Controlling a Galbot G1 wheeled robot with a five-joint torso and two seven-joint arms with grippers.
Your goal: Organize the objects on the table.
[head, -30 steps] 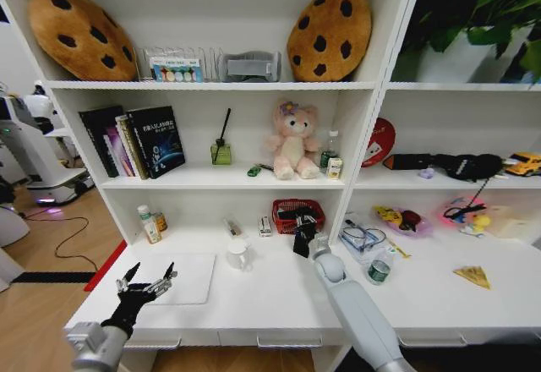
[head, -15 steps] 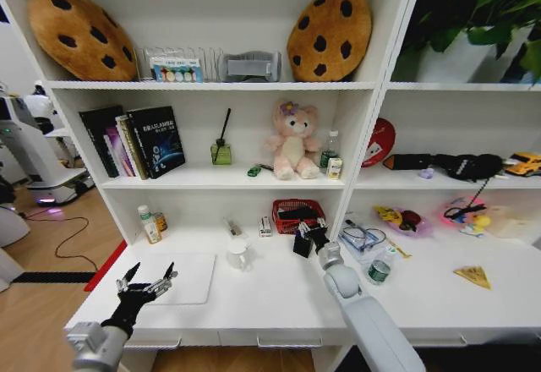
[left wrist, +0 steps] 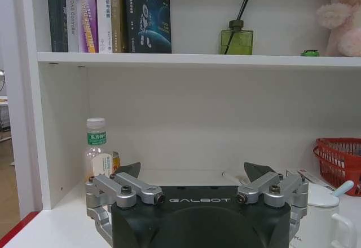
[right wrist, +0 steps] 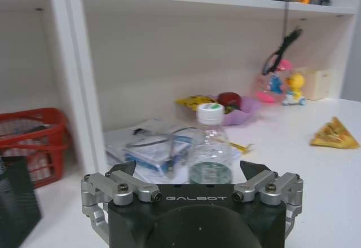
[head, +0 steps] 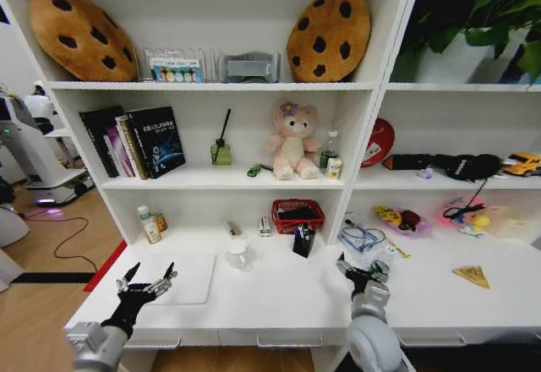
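White table (head: 279,300); silver laptop (head: 182,277); red mesh basket (head: 297,216); black pen holder (head: 303,241) just before the basket; clear bottle with green cap (right wrist: 210,146); pink plush bear (head: 292,141) on the shelf above the basket; brown dark-spotted cookie cushions (head: 331,35) topmost.

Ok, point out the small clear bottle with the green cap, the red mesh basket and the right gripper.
Small clear bottle with green cap (right wrist: 210,153), right wrist view, on its body.
Red mesh basket (head: 297,215), head view, front wall.
Right gripper (head: 358,271), head view, between its open fingertips.
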